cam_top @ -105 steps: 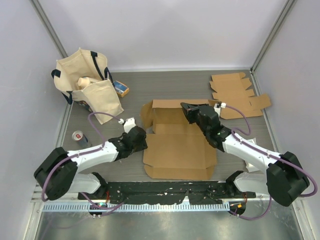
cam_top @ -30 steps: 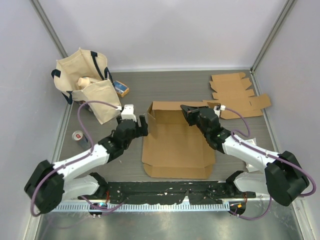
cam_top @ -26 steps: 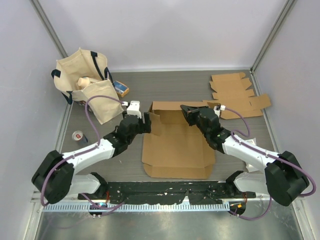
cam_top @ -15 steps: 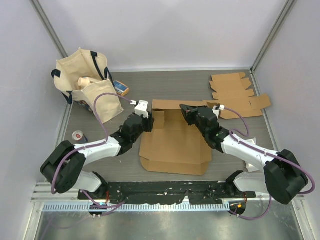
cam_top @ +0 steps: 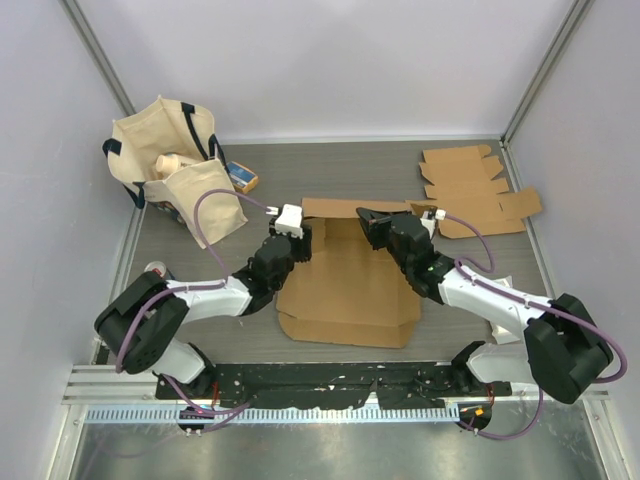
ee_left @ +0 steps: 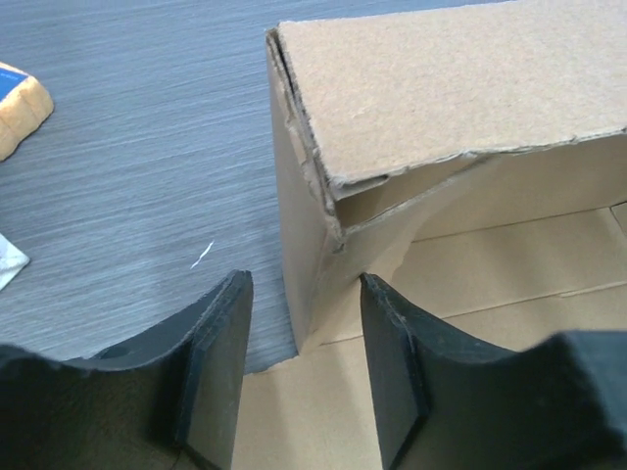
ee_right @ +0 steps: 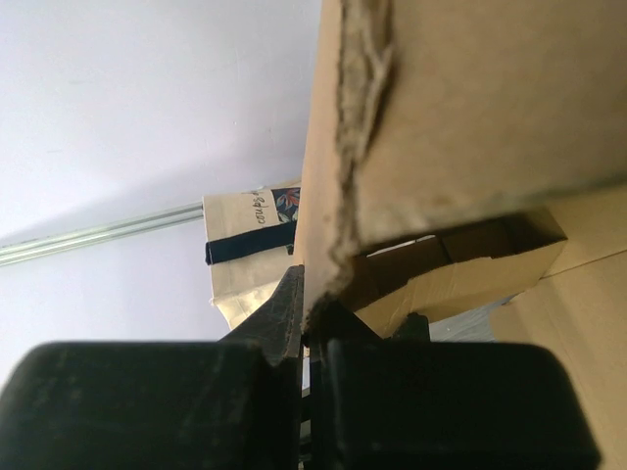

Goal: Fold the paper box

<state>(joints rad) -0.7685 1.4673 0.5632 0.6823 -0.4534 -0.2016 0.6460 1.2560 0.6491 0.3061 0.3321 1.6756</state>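
Looking at the top view, I have the paper box [cam_top: 350, 290] mid-surface, between the two arms. Its base is flat and its back wall is raised along the far edge. Left side flap is up too, meeting the back wall at the far-left corner.

My left hand [ee_left: 304, 294] is at that corner. Fingers [ee_left: 211, 372] are apart, one outside the side flap and one inside over the base. The flap's lower edge sits in the gap, probably not pinched, but contact is hard to judge from the wrist view.

My right hand [cam_top: 366, 217] is on the back wall right of centre, fingers together, clamped on the wall's top edge.

Tote bag [cam_top: 175, 170] is far left with a small blue-orange packet [cam_top: 241, 178] beside it. Flat cardboard blanks [cam_top: 475, 190] lie far right, right beside the box.
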